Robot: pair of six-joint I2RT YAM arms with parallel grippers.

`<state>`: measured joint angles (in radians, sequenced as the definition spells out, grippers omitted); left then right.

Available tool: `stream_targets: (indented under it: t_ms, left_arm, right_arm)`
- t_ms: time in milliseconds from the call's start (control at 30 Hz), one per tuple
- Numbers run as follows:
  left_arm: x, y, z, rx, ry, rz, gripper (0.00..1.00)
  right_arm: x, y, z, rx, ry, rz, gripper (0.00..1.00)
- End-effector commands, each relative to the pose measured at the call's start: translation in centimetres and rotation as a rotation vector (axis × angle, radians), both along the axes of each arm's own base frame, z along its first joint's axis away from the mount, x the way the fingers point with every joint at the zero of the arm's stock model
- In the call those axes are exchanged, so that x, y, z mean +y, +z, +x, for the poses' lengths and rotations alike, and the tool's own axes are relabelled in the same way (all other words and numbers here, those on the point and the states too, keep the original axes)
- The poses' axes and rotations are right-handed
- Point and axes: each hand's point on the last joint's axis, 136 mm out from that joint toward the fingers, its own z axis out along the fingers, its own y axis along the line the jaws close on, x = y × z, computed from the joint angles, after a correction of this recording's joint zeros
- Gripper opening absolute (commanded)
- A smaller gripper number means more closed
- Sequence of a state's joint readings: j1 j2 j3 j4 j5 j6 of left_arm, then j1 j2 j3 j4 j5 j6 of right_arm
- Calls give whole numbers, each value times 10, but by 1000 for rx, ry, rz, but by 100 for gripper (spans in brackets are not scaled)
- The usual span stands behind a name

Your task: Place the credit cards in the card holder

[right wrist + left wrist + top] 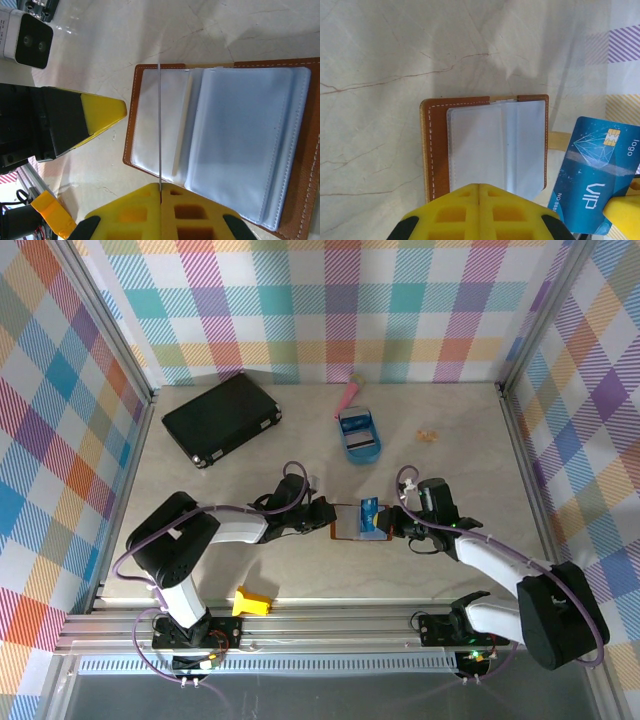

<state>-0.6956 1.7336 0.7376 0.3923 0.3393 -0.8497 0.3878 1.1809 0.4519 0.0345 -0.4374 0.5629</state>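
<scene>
marbled table (300,570), plaid walls (340,310). card holder (495,145) lies open. left gripper (479,187) fully closed beside it; right gripper (160,187) pinches a blue credit card (595,175).

The card holder (345,528) lies open and flat on the tabletop, about midway between the two arms. It is brown leather with pale stitching round the edge, and its inside faces up, showing a stack of clear grey-blue sleeves (495,145). One blue card (597,175), with a gold chip and pale lettering, is pinched by one long side, near a corner, in the right gripper (160,192). It is held off the tabletop, on edge over the side of the holder nearer the right arm.
</scene>
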Motion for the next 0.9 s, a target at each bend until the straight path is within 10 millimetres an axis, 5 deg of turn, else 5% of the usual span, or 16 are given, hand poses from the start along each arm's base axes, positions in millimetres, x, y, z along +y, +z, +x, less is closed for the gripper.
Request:
stream_targets:
  t_ms: [0, 867]
  left_arm:
    - [9, -13, 1, 9, 18, 41, 0]
    - [17, -42, -6, 48, 21, 83, 0]
  right_arm:
    - [3, -3, -1, -26, 29, -4, 0]
    - [13, -32, 0, 128, 5, 57, 0]
